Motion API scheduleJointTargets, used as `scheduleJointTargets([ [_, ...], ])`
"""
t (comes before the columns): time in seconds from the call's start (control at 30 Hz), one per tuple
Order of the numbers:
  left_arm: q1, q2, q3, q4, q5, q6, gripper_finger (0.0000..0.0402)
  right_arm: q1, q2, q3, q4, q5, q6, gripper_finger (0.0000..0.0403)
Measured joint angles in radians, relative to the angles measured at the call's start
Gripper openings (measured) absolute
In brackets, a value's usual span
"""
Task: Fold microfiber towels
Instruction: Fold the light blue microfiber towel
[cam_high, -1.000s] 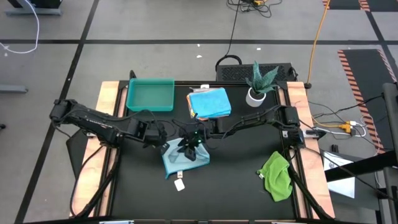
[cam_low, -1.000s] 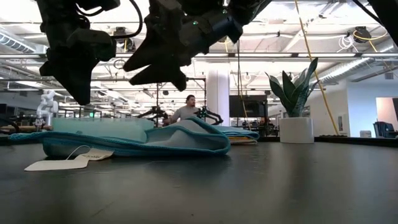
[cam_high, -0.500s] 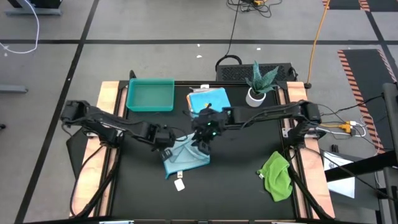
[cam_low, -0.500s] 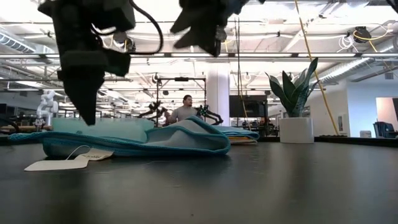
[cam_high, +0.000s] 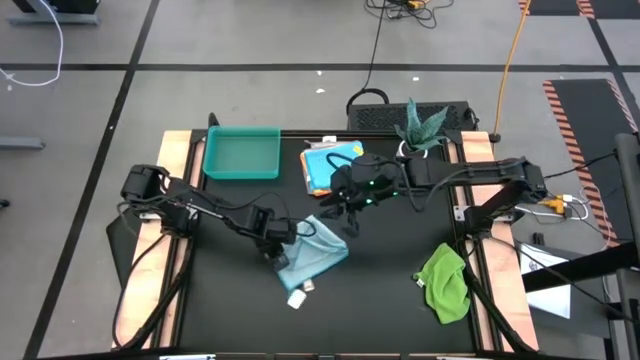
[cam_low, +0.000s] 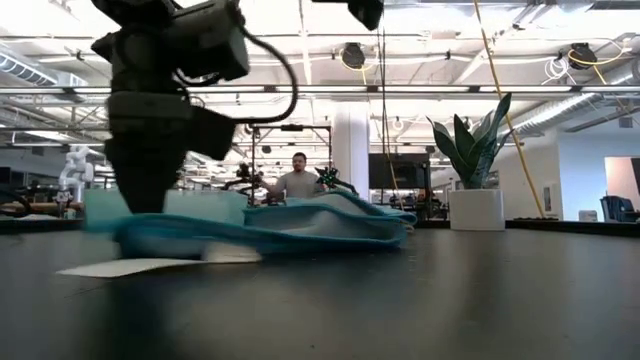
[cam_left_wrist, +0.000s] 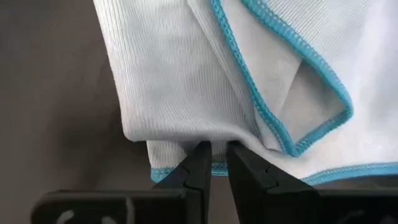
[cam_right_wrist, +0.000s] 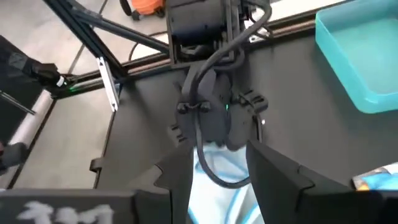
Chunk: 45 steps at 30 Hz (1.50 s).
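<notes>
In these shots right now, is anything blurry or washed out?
Low view: the pale blue towel and left arm look smeared, the ceiling lights glare white. Left wrist view: the towel's weave is crisp, the fingers soft. High view: even, sharp.

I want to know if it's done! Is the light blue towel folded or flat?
Partly folded. The pale blue towel lies doubled over, one stitched corner overlapping in the left wrist view, while the left gripper pushes against its edge.

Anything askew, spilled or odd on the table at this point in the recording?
Nothing is spilled or damaged. The pale blue towel lies skewed and bunched mid-table, pushed at an edge by the left gripper. The green towel sits crumpled near the table's right edge, unfolded. The right gripper hangs empty above the table.
</notes>
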<state>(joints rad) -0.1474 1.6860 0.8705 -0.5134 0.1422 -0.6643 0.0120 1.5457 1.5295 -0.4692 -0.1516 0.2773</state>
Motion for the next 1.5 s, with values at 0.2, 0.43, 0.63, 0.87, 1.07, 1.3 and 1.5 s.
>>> scheduleJointTargets([
  [0.2, 0.001, 0.019, 0.062, 0.292, -0.053, -0.071, 0.0055, 0.000, -0.018, 0.000, -0.188, 0.002, -0.040, 0.0139],
  [0.43, -0.010, 0.051, 0.110, 0.368, -0.065, -0.133, 0.0055, 0.000, -0.016, -0.024, -0.501, 0.154, -0.080, 0.0139],
  [0.63, -0.048, 0.060, 0.116, 0.222, -0.065, -0.223, 0.0055, 0.000, -0.016, -0.157, -0.433, 0.177, -0.077, 0.0139],
  [0.87, -0.077, 0.043, 0.119, 0.213, -0.133, -0.305, 0.0055, -0.008, -0.015, -0.388, -0.050, 0.093, -0.011, 0.0139],
  [1.07, -0.065, 0.039, 0.119, 0.225, -0.189, -0.333, 0.0055, -0.042, -0.015, -0.498, 0.157, 0.020, 0.076, 0.0139],
  [1.3, -0.042, 0.038, 0.119, 0.230, -0.193, -0.312, 0.0055, -0.059, -0.002, -0.537, 0.232, -0.006, 0.066, 0.0139],
  [1.5, -0.026, 0.038, 0.119, 0.230, -0.194, -0.299, 0.0055, -0.059, 0.078, -0.538, 0.312, -0.037, 0.053, 0.0139],
])
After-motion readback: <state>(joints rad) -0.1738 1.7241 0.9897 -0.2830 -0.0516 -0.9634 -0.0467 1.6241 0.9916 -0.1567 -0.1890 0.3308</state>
